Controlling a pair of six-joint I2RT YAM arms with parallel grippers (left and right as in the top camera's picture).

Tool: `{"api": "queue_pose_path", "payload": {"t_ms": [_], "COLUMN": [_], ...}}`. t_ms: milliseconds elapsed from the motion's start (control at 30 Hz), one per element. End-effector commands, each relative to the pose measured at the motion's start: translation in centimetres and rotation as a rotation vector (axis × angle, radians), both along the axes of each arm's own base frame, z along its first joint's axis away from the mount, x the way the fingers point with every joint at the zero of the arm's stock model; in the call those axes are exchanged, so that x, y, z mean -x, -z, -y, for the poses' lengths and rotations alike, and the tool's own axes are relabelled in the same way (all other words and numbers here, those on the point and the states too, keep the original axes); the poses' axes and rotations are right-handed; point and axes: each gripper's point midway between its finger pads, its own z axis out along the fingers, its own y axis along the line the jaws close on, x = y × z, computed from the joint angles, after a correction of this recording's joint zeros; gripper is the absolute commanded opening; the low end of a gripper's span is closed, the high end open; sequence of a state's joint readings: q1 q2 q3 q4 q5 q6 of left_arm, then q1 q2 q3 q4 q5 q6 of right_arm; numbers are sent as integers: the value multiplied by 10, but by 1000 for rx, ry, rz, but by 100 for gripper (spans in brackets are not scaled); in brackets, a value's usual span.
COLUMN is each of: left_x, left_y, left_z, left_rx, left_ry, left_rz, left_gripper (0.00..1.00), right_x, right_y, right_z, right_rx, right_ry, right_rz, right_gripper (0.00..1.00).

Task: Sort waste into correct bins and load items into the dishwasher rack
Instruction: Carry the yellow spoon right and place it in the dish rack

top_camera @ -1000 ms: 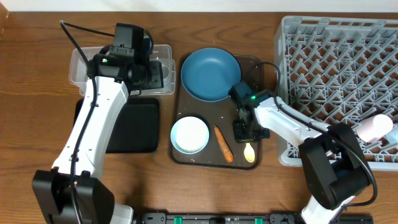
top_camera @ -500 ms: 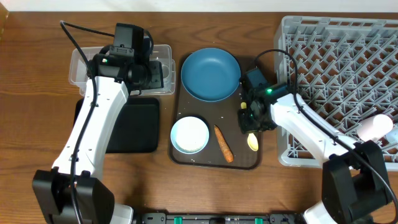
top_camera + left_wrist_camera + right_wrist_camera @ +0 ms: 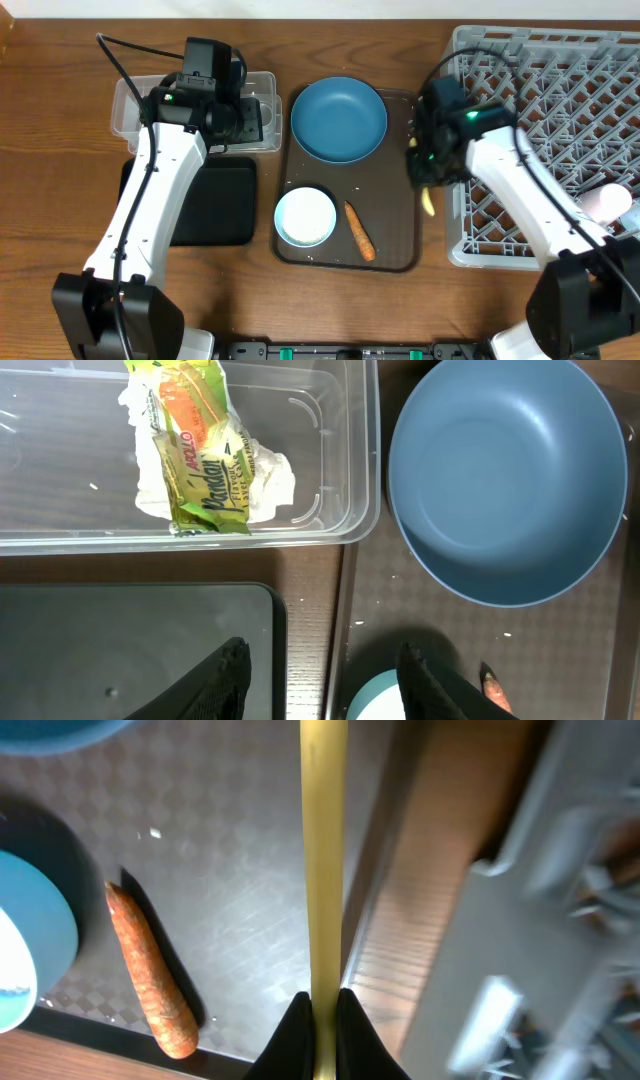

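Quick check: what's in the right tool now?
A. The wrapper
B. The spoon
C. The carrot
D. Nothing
B: the right tool is shut on the spoon, which sticks out straight from between its fingers, while the carrot lies loose on the tray.

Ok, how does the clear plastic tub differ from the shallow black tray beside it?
The clear plastic rectangular tub is see-through with taller walls; the shallow black rectangular tray is opaque with a low rim. The tub holds a crumpled white tissue and a green-yellow wrapper; the tray's visible part shows neither. Both are rectangular with rounded corners and lie left of the dark brown serving tray.
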State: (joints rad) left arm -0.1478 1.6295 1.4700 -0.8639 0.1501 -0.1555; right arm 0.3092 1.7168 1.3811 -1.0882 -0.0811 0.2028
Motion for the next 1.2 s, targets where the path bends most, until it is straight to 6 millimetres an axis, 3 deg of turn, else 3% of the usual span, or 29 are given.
{"api": "queue_pose_path", "payload": {"t_ms": [0, 333, 667, 933, 1167], "left_x": [-1, -1, -1, -1, -1], "left_y": [-1, -1, -1, -1, -1], "left_z": [-1, -1, -1, -1, -1], "left_rx": [-14, -14, -14, -14, -14], "left_ry": [9, 9, 9, 9, 9], "left_rz": [3, 3, 3, 3, 3], "left_gripper": [50, 50, 50, 50, 50], "right_x": [-10, -23, -38, -26, -18], "right_y": [-23, -39, -68, -44, -10], "right_z": [10, 36, 87, 111, 92], "right_rx": [-10, -8, 20, 38, -35], "right_ry": [-33, 14, 61, 122, 94], "right_rz": [58, 86, 138, 72, 36], "right_gripper": [1, 1, 1, 1, 1]}}
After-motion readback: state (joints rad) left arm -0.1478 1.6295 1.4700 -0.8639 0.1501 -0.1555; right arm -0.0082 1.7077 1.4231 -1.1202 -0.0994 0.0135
